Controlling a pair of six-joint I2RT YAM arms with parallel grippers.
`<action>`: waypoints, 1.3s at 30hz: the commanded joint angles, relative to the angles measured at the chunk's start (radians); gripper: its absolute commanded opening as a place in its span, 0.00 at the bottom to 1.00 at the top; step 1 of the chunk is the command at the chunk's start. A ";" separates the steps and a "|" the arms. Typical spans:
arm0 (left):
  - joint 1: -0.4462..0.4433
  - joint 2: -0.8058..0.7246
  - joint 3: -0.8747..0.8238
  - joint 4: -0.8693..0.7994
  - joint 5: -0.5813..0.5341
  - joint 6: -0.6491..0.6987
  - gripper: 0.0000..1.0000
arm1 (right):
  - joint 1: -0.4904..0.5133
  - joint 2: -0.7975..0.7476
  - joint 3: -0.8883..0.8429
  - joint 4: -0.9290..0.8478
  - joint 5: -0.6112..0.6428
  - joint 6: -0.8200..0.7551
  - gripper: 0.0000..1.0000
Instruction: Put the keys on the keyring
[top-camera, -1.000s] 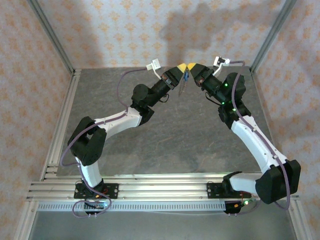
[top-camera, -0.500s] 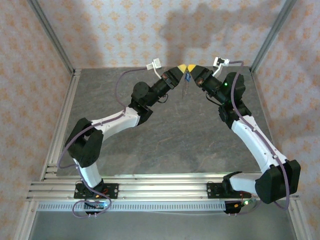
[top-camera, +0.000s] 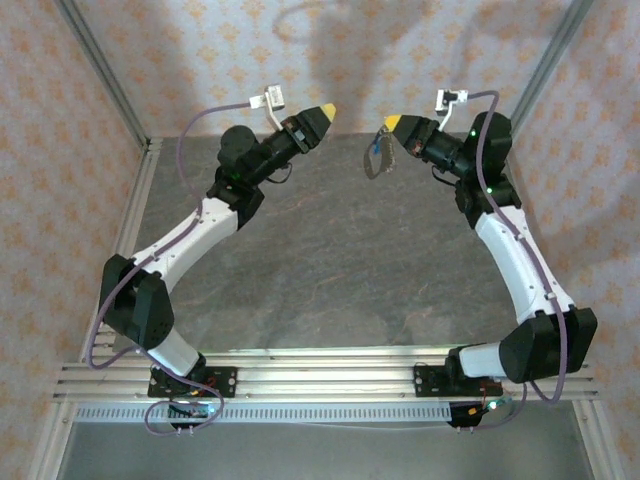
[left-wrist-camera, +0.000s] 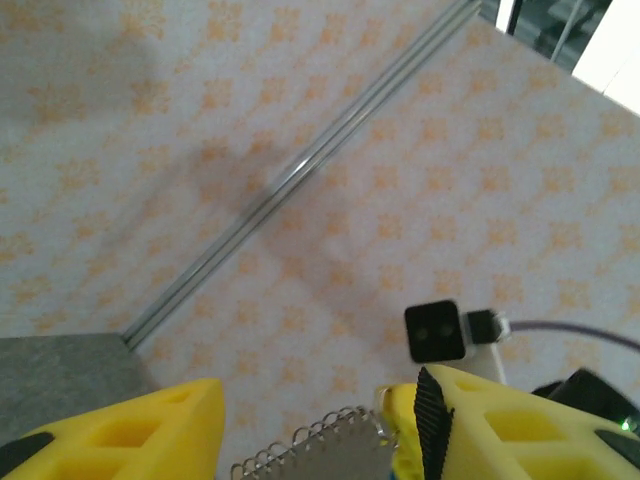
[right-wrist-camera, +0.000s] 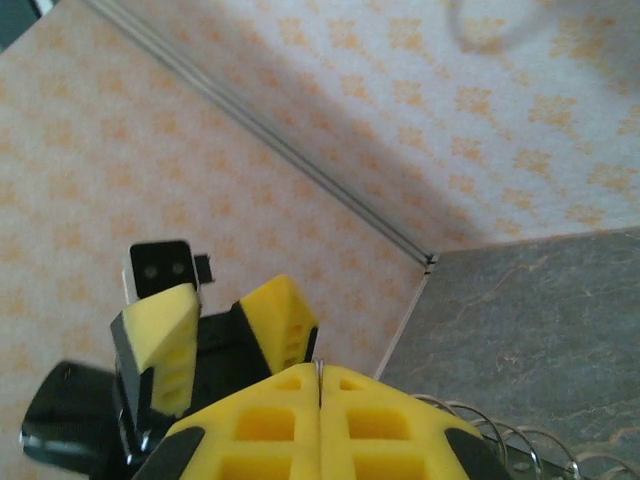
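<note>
Yellow fingers of my right gripper (top-camera: 392, 123) are pressed together on the keyring (top-camera: 372, 162), which hangs below them at upper centre-right with the key (top-camera: 373, 143) alongside. Left gripper (top-camera: 326, 108) is well apart to the left, fingers spread, empty.

Two slender arms, left arm (top-camera: 185, 232) and right arm (top-camera: 515, 255): white shells on the long links, black housings at joints. Yellow wedge fingers (right-wrist-camera: 265, 435) with square cut-outs on left end effector (top-camera: 325, 109) and right end effector (top-camera: 392, 123). Small black-faced camera box (left-wrist-camera: 434, 331) per wrist, purple-grey cable (left-wrist-camera: 575, 331) trailing. Green lights (top-camera: 487, 189) on the right arm. Black bases (top-camera: 190, 382).
</note>
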 joint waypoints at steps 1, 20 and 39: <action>0.026 0.014 0.108 -0.182 0.168 0.125 0.55 | -0.016 0.036 0.069 -0.058 -0.144 -0.094 0.00; 0.075 0.284 0.600 -0.686 0.546 0.395 0.39 | -0.023 0.286 0.285 -0.160 -0.355 -0.150 0.00; 0.052 0.383 0.679 -0.651 0.596 0.343 0.33 | -0.022 0.285 0.261 -0.118 -0.362 -0.118 0.00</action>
